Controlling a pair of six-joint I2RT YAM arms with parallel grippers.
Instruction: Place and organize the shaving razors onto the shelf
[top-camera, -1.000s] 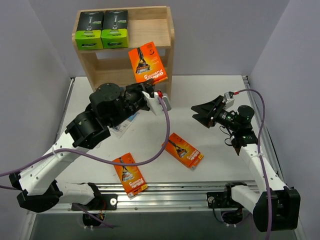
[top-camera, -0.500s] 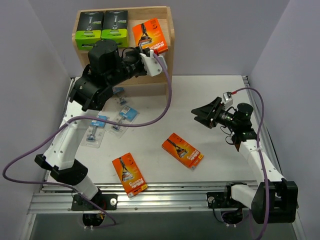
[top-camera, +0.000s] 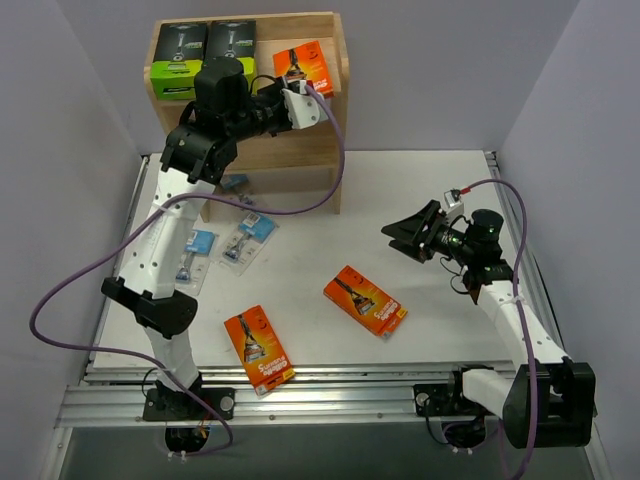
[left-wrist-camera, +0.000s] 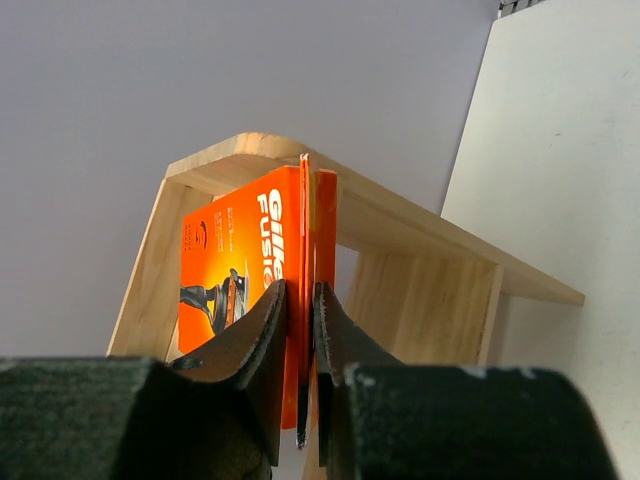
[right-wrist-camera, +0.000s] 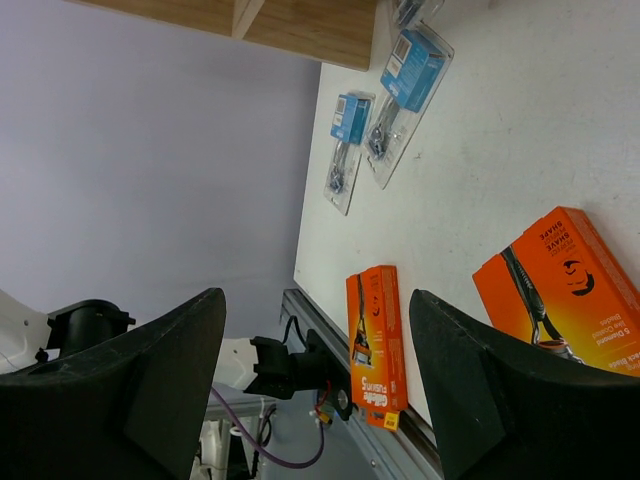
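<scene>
We are in the placing step: our left gripper (top-camera: 303, 88) (left-wrist-camera: 305, 300) is pinched narrow on the edge of one orange razor box (top-camera: 305, 62) (left-wrist-camera: 235, 270), holding it upright at the top tier of the shelf (top-camera: 335, 120) (left-wrist-camera: 420, 300), just beside the two black-and-lime boxes (top-camera: 205, 58) standing there. Our right gripper (top-camera: 405, 232) (right-wrist-camera: 315, 295) hangs wide with nothing between its jaws, while two more orange boxes (top-camera: 365, 300) and the blister packs (top-camera: 250, 235) lie on the table (top-camera: 400, 180). Whether the held box already rests on the tier we cannot tell, so next we judge it must settle squarely against the green pair before the jaws let go.
</scene>
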